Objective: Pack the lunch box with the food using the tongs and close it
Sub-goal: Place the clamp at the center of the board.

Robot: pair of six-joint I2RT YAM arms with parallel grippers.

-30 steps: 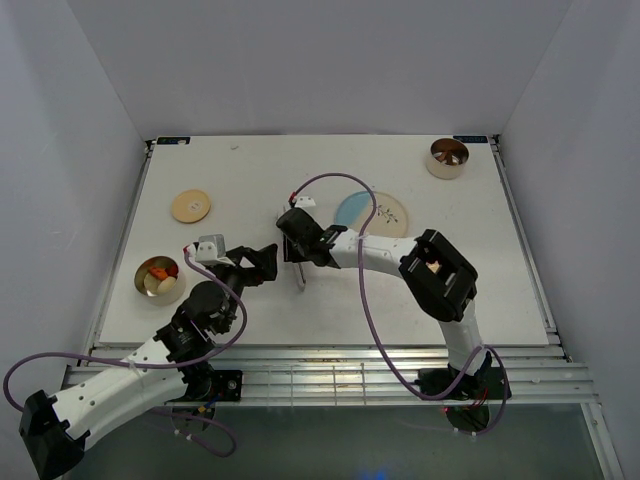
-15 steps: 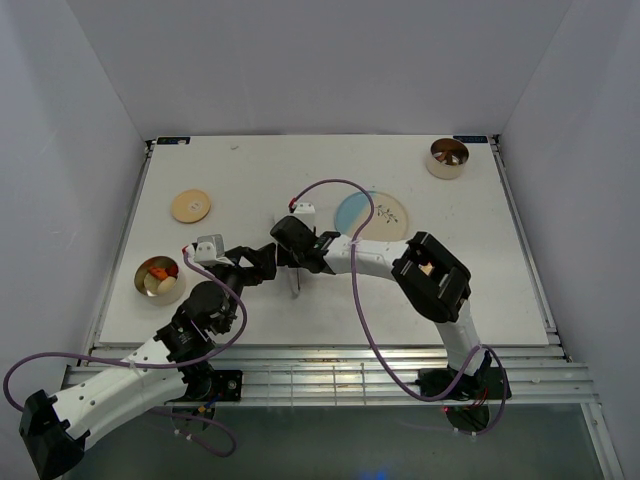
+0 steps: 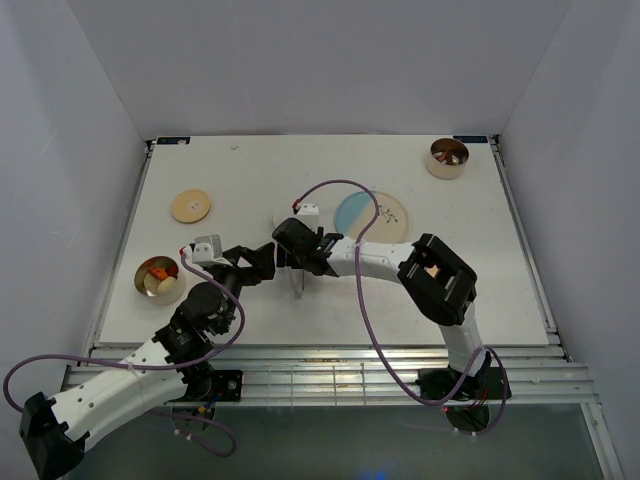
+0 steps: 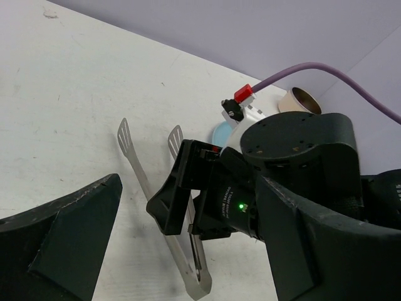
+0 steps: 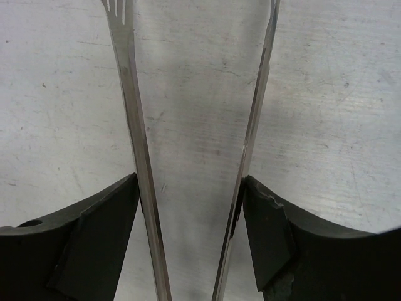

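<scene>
The silver tongs (image 3: 297,280) sit on the table at mid-left, their joined end toward my left arm. My right gripper (image 3: 298,250) straddles them from above. In the right wrist view both tong arms (image 5: 133,125) press outward against its fingers (image 5: 94,238), so it is shut on the tongs. My left gripper (image 4: 188,207) is wide open and empty, facing the tongs (image 4: 139,172) from the near left. A round metal lunch box tin (image 3: 140,287) at the left edge holds food (image 3: 158,276): an orange-red piece and a pale lump.
A blue-and-white plate (image 3: 385,212) lies behind my right arm. A second metal tin (image 3: 447,158) with something brown inside stands at the back right. A round tan lid (image 3: 190,205) lies at the back left. The right arm's purple cable (image 3: 340,185) loops over the plate.
The right gripper's jaws have widened and the tong arms have spread with them. It has hardly shifted. The left gripper has stayed wide open.
</scene>
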